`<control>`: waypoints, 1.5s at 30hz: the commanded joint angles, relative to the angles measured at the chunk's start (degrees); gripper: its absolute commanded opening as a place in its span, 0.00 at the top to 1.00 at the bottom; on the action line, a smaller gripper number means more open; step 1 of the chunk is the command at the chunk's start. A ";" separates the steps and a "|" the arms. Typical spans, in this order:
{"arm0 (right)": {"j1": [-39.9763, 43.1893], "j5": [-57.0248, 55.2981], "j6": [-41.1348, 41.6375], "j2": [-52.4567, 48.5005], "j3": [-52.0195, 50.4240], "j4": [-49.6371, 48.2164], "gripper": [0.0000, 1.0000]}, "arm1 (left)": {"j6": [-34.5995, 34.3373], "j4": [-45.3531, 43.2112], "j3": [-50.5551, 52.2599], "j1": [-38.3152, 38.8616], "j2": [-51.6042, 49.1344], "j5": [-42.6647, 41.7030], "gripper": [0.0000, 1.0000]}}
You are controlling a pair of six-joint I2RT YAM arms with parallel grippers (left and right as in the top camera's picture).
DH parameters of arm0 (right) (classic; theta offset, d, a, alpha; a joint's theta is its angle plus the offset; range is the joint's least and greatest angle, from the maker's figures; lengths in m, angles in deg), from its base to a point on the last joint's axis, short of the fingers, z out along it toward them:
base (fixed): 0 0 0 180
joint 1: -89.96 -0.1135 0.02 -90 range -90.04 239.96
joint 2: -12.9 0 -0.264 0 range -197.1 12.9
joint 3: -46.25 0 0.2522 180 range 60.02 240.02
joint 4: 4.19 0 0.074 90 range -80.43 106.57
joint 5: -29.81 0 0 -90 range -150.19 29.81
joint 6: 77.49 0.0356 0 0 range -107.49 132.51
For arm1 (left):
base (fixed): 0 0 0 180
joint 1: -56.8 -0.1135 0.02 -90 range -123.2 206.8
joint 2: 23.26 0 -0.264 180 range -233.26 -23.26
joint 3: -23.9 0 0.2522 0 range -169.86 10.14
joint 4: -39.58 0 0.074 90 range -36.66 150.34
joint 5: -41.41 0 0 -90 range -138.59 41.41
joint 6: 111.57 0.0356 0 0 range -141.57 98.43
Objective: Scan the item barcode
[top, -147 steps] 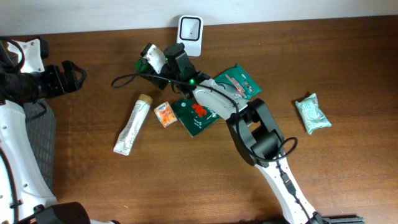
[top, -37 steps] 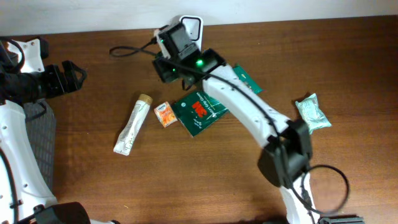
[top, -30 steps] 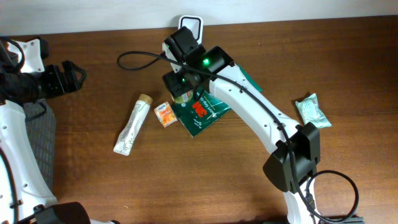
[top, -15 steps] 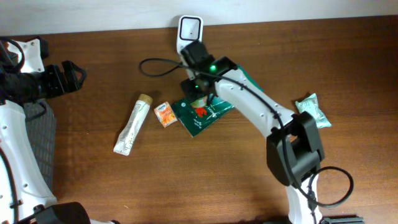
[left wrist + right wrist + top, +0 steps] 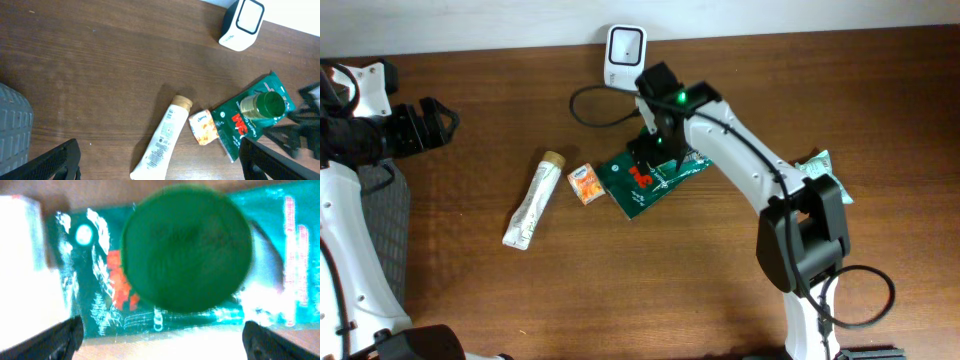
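— The overhead camera looks straight down from high above the green-lidded jar [image 5: 265, 104], with most of the table [image 5: 470, 290] in frame.
— The left wrist camera sees that jar at a slant from well off. The right wrist camera hangs close over it, blurred. All three share the green packet [image 5: 630, 195] under it.

A mock shop checkout in a robot lab: a wooden tabletop [image 5: 620, 290] by a white wall [image 5: 470, 25] carries a scanner [image 5: 625, 50], a tube [image 5: 532, 202] and packets [image 5: 626, 197].

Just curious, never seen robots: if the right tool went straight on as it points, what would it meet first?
Most likely the round green lid of the small jar, standing on the dark green packet; the gap is unclear.
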 commanded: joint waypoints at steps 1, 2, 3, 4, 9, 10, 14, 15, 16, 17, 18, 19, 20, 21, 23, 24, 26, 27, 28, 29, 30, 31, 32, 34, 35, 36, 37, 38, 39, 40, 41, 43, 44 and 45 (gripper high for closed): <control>-0.33 0.57 -1.31 3.30 13.38 8.68 0.02 | -0.72 0.09 -1.01 0.00 0.76 -0.76 0.01; -0.37 0.50 -1.36 3.19 17.03 11.41 0.02 | -0.72 0.09 -1.01 0.00 0.76 -0.76 0.01; -0.42 0.52 -1.51 3.15 20.24 13.75 0.02 | -0.72 0.09 -1.01 0.00 0.76 -0.76 0.01; -0.42 0.52 -1.51 2.97 22.62 15.54 0.02 | -0.72 0.09 -1.01 0.00 0.76 -0.76 0.01; -0.42 0.52 -1.25 1.64 24.33 14.73 0.02 | -0.72 0.07 -1.01 0.00 0.76 -0.76 0.01; -0.42 0.63 -1.20 1.22 24.24 13.20 0.02 | -0.72 0.07 -1.01 0.00 0.76 -0.76 0.01; -0.42 0.90 -1.07 -1.14 24.11 9.07 0.00 | -0.72 0.09 -1.01 0.00 0.76 -0.76 0.01; -0.35 0.72 -1.05 -2.23 24.06 9.01 0.05 | -0.72 0.07 -1.01 0.00 0.76 -0.76 0.01; -0.31 0.46 -1.05 -3.48 24.02 9.07 0.08 | -0.72 0.09 -1.01 0.00 0.76 -0.76 0.01; -0.31 0.28 -1.05 -4.92 24.02 9.16 0.10 | -0.72 0.09 -1.01 0.00 0.76 -0.76 0.01; -0.31 0.24 -1.05 -6.86 24.02 9.29 0.10 | -0.72 0.09 -1.01 0.00 0.76 -0.76 0.01; -0.31 0.07 -1.01 -8.24 24.02 9.29 0.10 | -0.72 0.09 -1.01 0.00 0.76 -0.76 0.01; -0.31 -0.20 -0.96 -9.81 24.02 9.14 0.10 | -0.72 0.09 -1.01 0.00 0.76 -0.76 0.01; -0.31 -0.72 -0.79 -11.02 24.02 9.01 0.11 | -0.72 0.09 -1.01 0.00 0.76 -0.76 0.01; -0.28 -2.89 -0.17 -13.33 24.02 8.81 0.12 | -0.72 0.09 -1.01 0.00 0.76 -0.76 0.01; -0.22 -4.13 0.26 -14.34 24.02 8.87 0.12 | -0.72 0.09 -1.01 0.00 0.76 -0.76 0.01; 0.04 -4.28 0.26 -15.74 24.02 8.87 0.13 | -0.72 0.09 -1.01 0.00 0.76 -0.76 0.01; 0.13 -4.31 0.26 -16.13 24.02 8.83 0.13 | -0.72 0.09 -1.01 0.00 0.76 -0.76 0.01; 0.13 -4.33 0.26 -16.76 24.02 8.63 0.15 | -0.72 0.07 -1.01 0.00 0.76 -0.76 0.01; 0.13 -4.28 0.26 -17.09 24.02 8.46 0.16 | -0.72 0.09 -1.01 0.00 0.76 -0.76 0.01; 0.13 -4.28 0.26 -17.35 24.02 8.41 0.18 | -0.72 0.09 -1.01 0.00 0.76 -0.76 0.01; 0.11 -4.28 0.26 -17.73 24.02 8.41 0.20 | -0.72 0.07 -1.01 0.00 0.76 -0.76 0.01; 0.11 -4.28 0.26 -17.88 24.02 8.63 0.21 | -0.72 0.07 -1.01 0.00 0.76 -0.76 0.01; 0.11 -4.28 0.26 -17.94 24.02 8.87 0.24 | -0.72 0.07 -1.01 0.00 0.76 -0.76 0.01; 0.11 -4.28 0.26 -17.94 24.02 8.85 0.24 | -0.72 0.09 -1.01 0.00 0.76 -0.76 0.01; 0.13 -4.28 0.26 -17.94 24.02 8.92 0.26 | -0.72 0.09 -1.01 0.00 0.76 -0.76 0.01; 0.13 -4.28 0.26 -17.92 24.02 9.14 0.28 | -0.72 0.07 -1.01 0.00 0.76 -0.76 0.01; 0.11 -4.28 0.26 -17.92 24.02 9.51 0.30 | -0.72 0.09 -1.01 0.00 0.76 -0.76 0.01; 0.11 -4.28 0.26 -17.92 24.02 9.81 0.32 | -0.72 0.07 -1.01 0.00 0.76 -0.76 0.01; 0.11 -4.28 0.26 -17.90 24.04 10.08 0.33 | -0.72 0.09 -1.01 0.00 0.76 -0.76 0.01; 0.13 -4.26 0.33 -17.81 24.06 10.47 0.34 | -0.72 0.07 -1.01 0.00 0.76 -0.76 0.01; 0.13 -4.31 1.79 -17.75 24.85 12.02 0.35 | -0.72 0.09 -1.01 0.00 0.76 -0.76 0.01; 0.13 -4.26 2.49 -17.70 26.27 13.64 0.39 | -0.72 0.09 -1.01 0.00 0.76 -0.76 0.01; 0.13 -4.28 3.28 -17.70 27.41 14.82 0.40 | -0.72 0.09 -1.01 0.00 0.76 -0.76 0.01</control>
